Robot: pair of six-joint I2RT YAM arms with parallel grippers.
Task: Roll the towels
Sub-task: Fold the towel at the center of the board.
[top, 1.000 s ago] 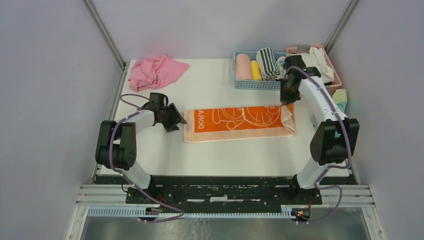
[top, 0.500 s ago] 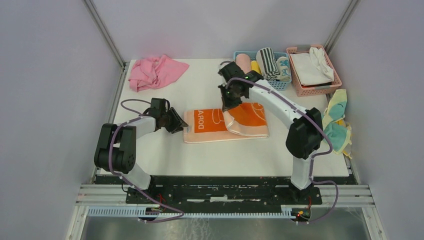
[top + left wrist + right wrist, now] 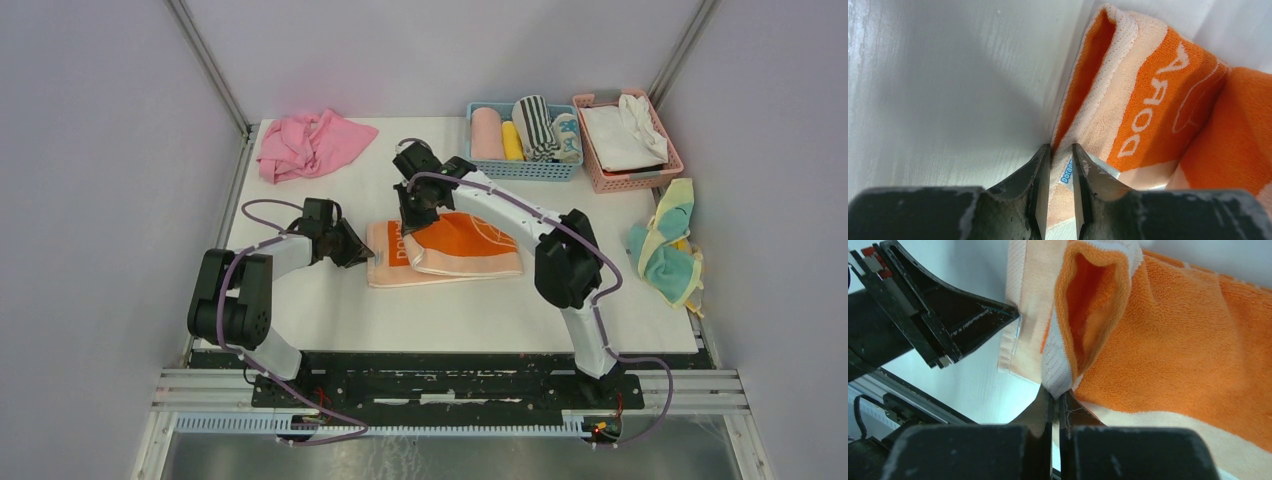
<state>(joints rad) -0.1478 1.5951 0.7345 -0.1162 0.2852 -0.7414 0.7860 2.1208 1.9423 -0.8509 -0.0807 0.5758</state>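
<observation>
The left gripper [image 3: 1061,150] is clamped on the middle of the left short edge of the orange towel [image 3: 1148,110]. Its two fingers stand almost together, with the pale hem and a small printed label pinched between them. The right gripper [image 3: 1055,392] has its fingers pressed together on the white-bordered edge of the same towel, and the cloth it holds is lifted so that a loose open fold bulges above the fingers. From above, the left gripper [image 3: 360,255] sits at the towel's left short edge, and the right gripper [image 3: 410,225] is a little to its right over the towel's far left part. The orange towel [image 3: 480,238] lies on the white table [image 3: 450,310], nearer to the arm bases than the blue basket [image 3: 525,170] and to that basket's left. Its long axis runs left to right, parallel to the basket's front wall. Its left end, with the white lettering, lies flat, and its right end is doubled over toward the left. The blue basket holds rolled towels set side by side. A pink basket [image 3: 640,183] with white cloth stands just right of it. Teal-and-yellow towels [image 3: 665,250] lie in a heap to the blue basket's right, nearer the arm bases than it is. A pink cloth [image 3: 305,143] lies crumpled well to the blue basket's left.
</observation>
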